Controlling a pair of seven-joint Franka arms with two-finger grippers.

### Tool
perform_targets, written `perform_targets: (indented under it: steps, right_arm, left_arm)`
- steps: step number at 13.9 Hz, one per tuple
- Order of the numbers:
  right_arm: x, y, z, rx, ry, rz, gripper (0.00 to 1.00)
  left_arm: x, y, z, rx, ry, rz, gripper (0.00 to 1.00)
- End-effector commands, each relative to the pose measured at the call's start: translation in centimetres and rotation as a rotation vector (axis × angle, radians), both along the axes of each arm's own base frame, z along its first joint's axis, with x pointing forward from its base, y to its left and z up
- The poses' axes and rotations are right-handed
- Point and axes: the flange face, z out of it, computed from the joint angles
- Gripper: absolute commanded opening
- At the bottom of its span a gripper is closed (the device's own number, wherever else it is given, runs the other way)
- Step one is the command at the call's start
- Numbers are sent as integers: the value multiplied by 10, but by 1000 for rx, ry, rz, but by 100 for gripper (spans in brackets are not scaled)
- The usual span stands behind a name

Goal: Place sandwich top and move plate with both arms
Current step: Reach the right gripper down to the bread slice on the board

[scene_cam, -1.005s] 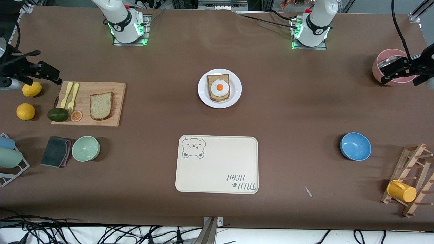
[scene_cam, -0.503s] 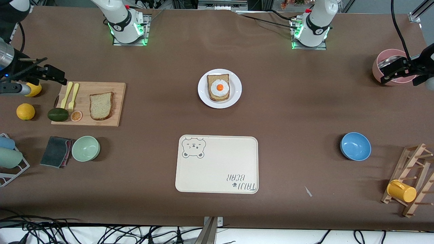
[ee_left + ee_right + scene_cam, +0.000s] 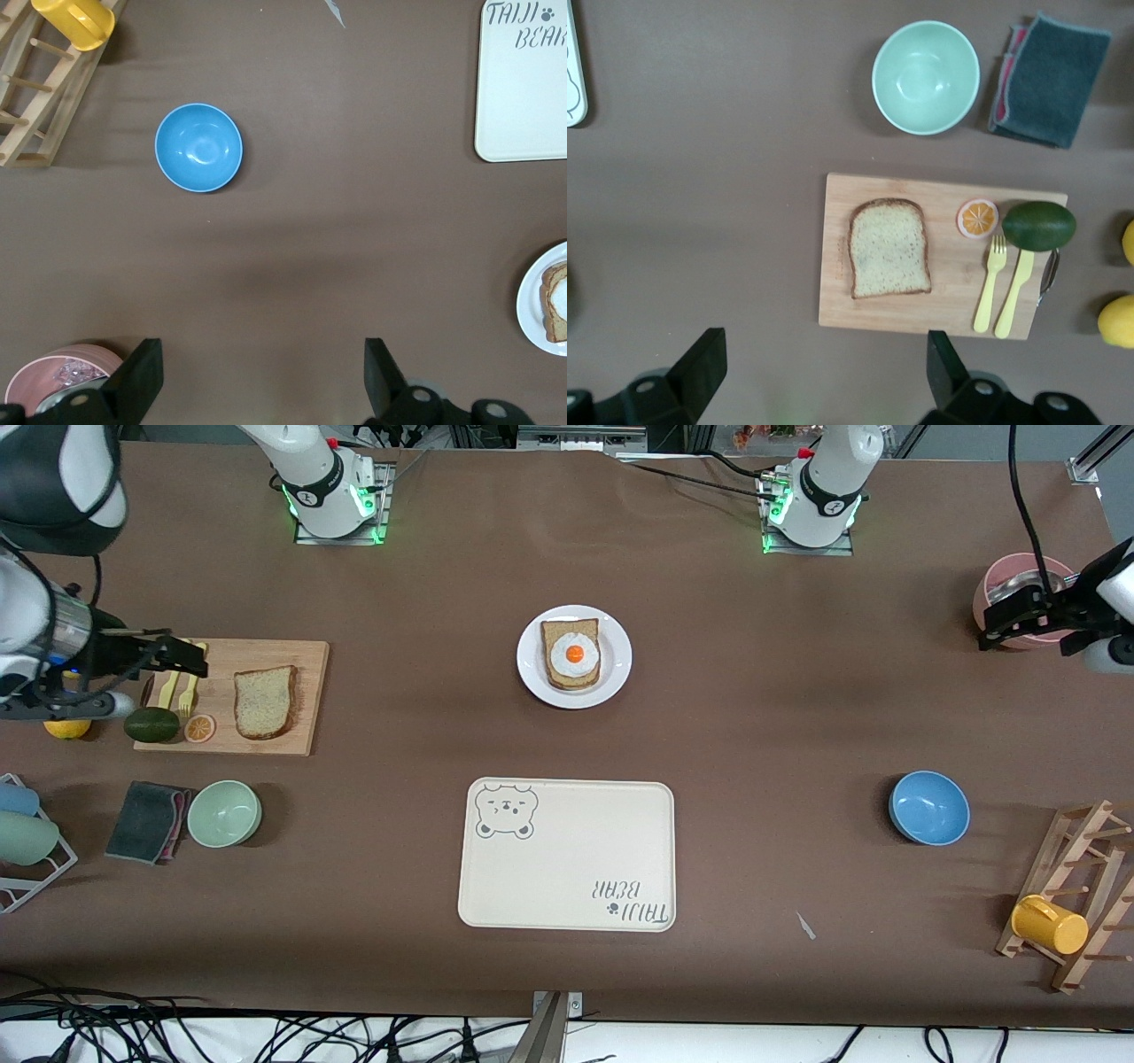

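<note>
The sandwich top (image 3: 264, 701), a plain wholegrain slice, lies on a wooden cutting board (image 3: 266, 654) toward the right arm's end of the table; it also shows in the right wrist view (image 3: 889, 248). The white plate (image 3: 530, 664) stands mid-table and bears a bread slice with a fried egg (image 3: 574, 655); its rim shows in the left wrist view (image 3: 532, 305). My right gripper (image 3: 182, 657) is open and empty over the board's cutlery end, as its wrist view (image 3: 824, 354) shows. My left gripper (image 3: 1001, 622) is open and empty, in the air beside a pink pot (image 3: 1019, 576); its wrist view (image 3: 261, 354) looks down on the table with a blue bowl.
The board also holds a yellow fork and knife (image 3: 182, 677), an avocado (image 3: 151, 724) and an orange slice (image 3: 199, 728). Two lemons (image 3: 66, 728), a green bowl (image 3: 224, 813), a cloth (image 3: 146, 821), the cream bear tray (image 3: 567, 855), a blue bowl (image 3: 928, 807) and a rack with a yellow mug (image 3: 1050, 924) stand around.
My right gripper has moved from over the lemons to over the cutting board's cutlery end. My left gripper has shifted slightly toward the table's middle.
</note>
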Motion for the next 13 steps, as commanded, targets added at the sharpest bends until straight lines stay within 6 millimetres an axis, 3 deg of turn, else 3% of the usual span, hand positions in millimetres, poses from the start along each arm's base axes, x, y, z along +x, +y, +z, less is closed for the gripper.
perform_targets:
  steps: [1,4,7,10,13]
  right_arm:
    - [12,24,-27,-68,-3,-9,100]
    - [4,53,-64,-206,-10,-31,99]
    - [-16,71,-121,-311,-35,-78,97]
    - [-43,70,-186,-357,-77,-43,95]
    - [-56,56,-230,-322,-117,-33,90]
  left_arm:
    - [5,-7,-7,10,18,-9,100]
    - [10,-9,-16,12,34,-9,100]
    - [14,-12,-27,15,55,8,100]
    - [15,-10,-27,11,53,3,100]
    - [13,-7,-20,11,40,3,100]
